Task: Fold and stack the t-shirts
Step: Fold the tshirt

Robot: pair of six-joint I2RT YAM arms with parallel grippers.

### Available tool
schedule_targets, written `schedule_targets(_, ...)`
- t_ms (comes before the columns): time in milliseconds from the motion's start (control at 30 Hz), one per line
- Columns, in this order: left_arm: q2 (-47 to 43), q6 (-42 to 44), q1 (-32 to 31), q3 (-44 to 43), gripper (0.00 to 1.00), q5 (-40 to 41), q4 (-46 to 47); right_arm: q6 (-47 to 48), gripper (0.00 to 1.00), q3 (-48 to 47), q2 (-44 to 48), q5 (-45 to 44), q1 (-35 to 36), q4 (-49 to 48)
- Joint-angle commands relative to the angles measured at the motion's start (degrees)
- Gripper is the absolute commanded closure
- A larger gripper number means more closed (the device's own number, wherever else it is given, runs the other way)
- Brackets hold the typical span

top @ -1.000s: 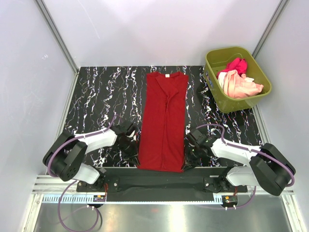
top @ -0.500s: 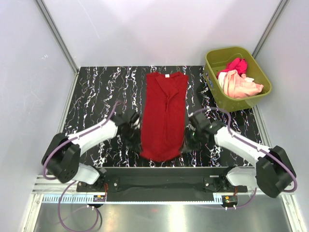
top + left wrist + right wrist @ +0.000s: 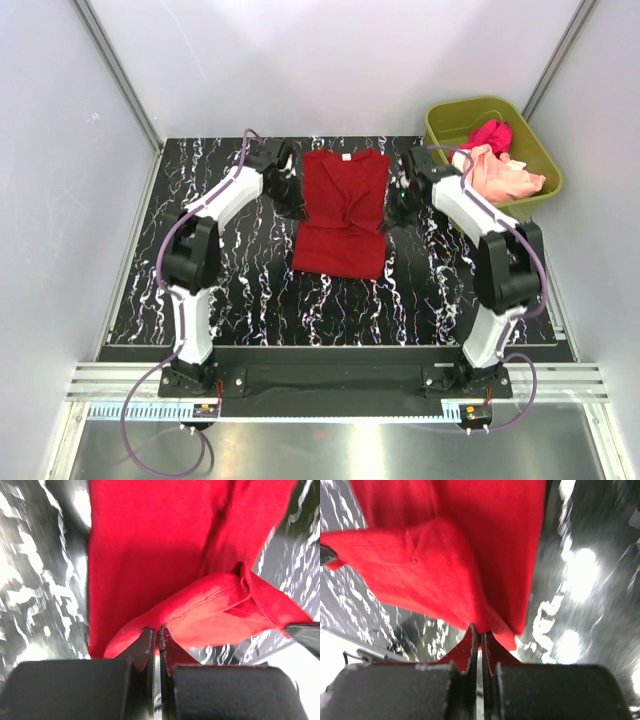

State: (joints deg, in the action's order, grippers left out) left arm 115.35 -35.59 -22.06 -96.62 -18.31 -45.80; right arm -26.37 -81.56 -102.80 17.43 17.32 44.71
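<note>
Top view: a black desk (image 3: 220, 290) veined with white fills a booth with plain pale grey walls (image 3: 60, 200) and slanted metal corner posts (image 3: 118, 75). A silver rail (image 3: 320, 412) runs along the near edge.

The deep red t-shirt (image 3: 342, 215) lies in the far middle of the desk, collar toward the back wall. Its near part is doubled up over itself.

The left arm (image 3: 215, 215) and the right arm (image 3: 470, 215) reach far forward, one on each side of the shirt. The left jaws meet the shirt's left edge and the right jaws its right edge, both about midway along the cloth.

At the far right corner stands an olive-green tub (image 3: 470, 218). It holds the magenta-pink t-shirt (image 3: 488, 133) and, nearer the front, the pale peach t-shirt (image 3: 500, 178), both crumpled.

Left wrist view: the left jaws are clenched tight on a stitched hem of the deep red t-shirt (image 3: 160, 555). The lifted fold hangs above the flat red layer. Blurred black and white desk (image 3: 30, 580) shows on the left.

Right wrist view: the right jaws are pinched shut on a gathered corner of the deep red t-shirt (image 3: 450, 555), which fans upward from them. The desk (image 3: 580, 580) on the right is smeared with bright glare.
</note>
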Motion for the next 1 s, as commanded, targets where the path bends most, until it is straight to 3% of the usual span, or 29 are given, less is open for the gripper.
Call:
schedule_targets(0, 3.38, 0.26, 1.93, -5.42, 1.00, -2.26, -1.05, 5.62, 1.00, -7.72, -5.72, -0.47, -2.72, 4.16)
schedule_targets(400, 8.92, -2.99, 4.40, -8.41, 1.00, -6.21, 3.35, 6.24, 1.00, -21.61, -18.22, 5.42, -5.98, 5.65)
schedule_targets(967, 11.21, -4.57, 6.16, -10.87, 1.00, -5.07, 3.18, 6.77, 1.00, -27.95, -24.72, 6.74, -7.04, 7.15)
